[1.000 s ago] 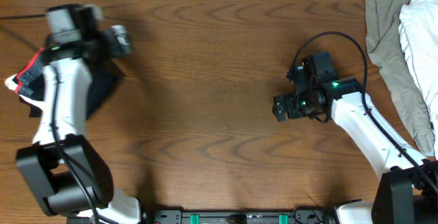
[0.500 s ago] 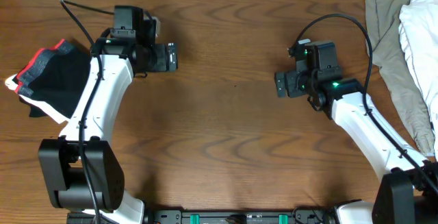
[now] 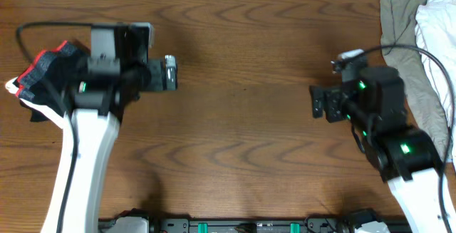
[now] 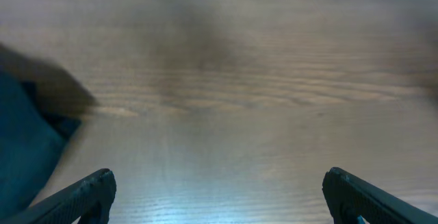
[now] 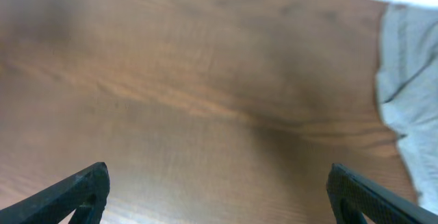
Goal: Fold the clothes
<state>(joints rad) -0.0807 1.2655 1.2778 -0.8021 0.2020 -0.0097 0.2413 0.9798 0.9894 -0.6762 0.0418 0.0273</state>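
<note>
The left gripper (image 4: 217, 180) hangs over bare wood with its two dark fingers (image 4: 82, 196) spread wide to the lower corners of its own view and nothing between them. The right gripper (image 5: 217, 172) is the same, jaws wide apart and empty. From above, both arms point toward the middle of the table (image 3: 235, 140), the left one at centre left and the right one at centre right, well apart from each other. Just behind the left arm, at the far left edge of the overhead frame, lie the trousers (image 3: 44, 76), a compact dark bundle with the red-orange waistband trim showing along its upper edge. The arm covers part of it, and a scrap of white cloth (image 3: 10, 86) pokes out beneath. The left wrist view catches only a dark blue corner at its left side. To my eye the bundle looks folded already, though I cannot see how neat it is. It is soft, light stuff that will sag and slide open if lifted by one layer, so a pinch through the whole thickness at the waistband or a folded edge would serve best. In the upper right corner sits the heap of grey-beige (image 3: 399, 40) and white garments (image 3: 436, 26), untouched. No box, basket or tray is anywhere in view.
</note>
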